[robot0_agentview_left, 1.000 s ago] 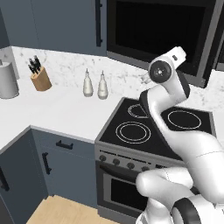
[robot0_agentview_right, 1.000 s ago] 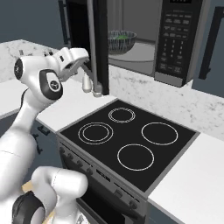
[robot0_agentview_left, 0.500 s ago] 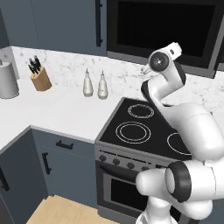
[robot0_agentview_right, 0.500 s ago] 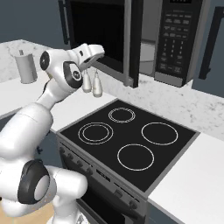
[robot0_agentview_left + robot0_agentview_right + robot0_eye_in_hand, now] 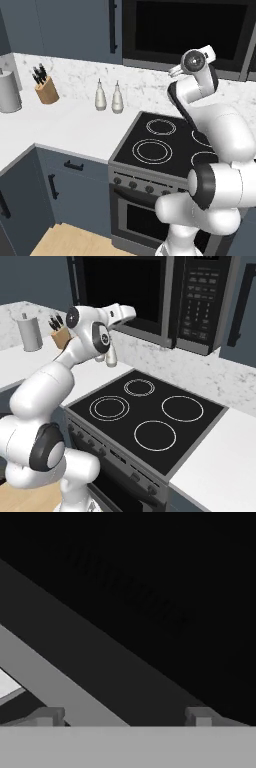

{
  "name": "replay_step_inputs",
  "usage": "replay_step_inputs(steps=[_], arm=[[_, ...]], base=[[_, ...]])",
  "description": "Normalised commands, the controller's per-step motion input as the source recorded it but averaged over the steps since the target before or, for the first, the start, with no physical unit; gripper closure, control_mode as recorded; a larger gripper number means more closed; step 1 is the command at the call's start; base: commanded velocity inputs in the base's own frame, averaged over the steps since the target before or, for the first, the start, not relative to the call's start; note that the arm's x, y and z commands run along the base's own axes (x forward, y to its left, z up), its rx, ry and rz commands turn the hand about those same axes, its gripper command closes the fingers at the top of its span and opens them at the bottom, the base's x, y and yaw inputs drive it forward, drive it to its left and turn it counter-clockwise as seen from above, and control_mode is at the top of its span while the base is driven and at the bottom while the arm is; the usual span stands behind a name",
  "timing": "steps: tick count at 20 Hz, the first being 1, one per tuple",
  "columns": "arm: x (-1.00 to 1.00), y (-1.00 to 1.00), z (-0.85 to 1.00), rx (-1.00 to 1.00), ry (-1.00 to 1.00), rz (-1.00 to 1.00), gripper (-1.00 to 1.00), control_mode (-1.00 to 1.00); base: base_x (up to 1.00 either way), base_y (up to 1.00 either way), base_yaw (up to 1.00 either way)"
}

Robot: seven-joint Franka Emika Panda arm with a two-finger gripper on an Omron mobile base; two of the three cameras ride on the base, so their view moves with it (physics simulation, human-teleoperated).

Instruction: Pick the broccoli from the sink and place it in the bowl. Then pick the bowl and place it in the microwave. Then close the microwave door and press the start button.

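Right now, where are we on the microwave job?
Done: the microwave door looks shut; the bowl can't be made out behind its dark glass. In hand: the gripper is open and empty, close to the door's lower frame. Left: pressing start on the control panel.

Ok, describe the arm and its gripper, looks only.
The arm is glossy white, built of rounded, bulbous segments, with dark grey to black rings and round caps at the joints. The gripper ends in two small blocky grey finger tips. No cables or markings are visible.
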Motion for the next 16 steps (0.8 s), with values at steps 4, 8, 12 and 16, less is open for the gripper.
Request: replay_step_inputs(steps=[4, 8, 12, 16], arm=[[0.33, -0.52, 0.0, 0.11, -0.01, 0.01, -1.0, -1.0], [0.45, -0.44, 0.0, 0.08, -0.01, 0.02, -1.0, -1.0], [0.11, -0.01, 0.0, 0.0, -0.09, 0.0, -1.0, -1.0], [-0.64, 0.05, 0.07, 0.03, -0.25, 0.0, -1.0, -1.0]], base=[[0.0, 0.0, 0.0], [0.0, 0.0, 0.0], [0.0, 0.0, 0.0], [0.0, 0.0, 0.0]])
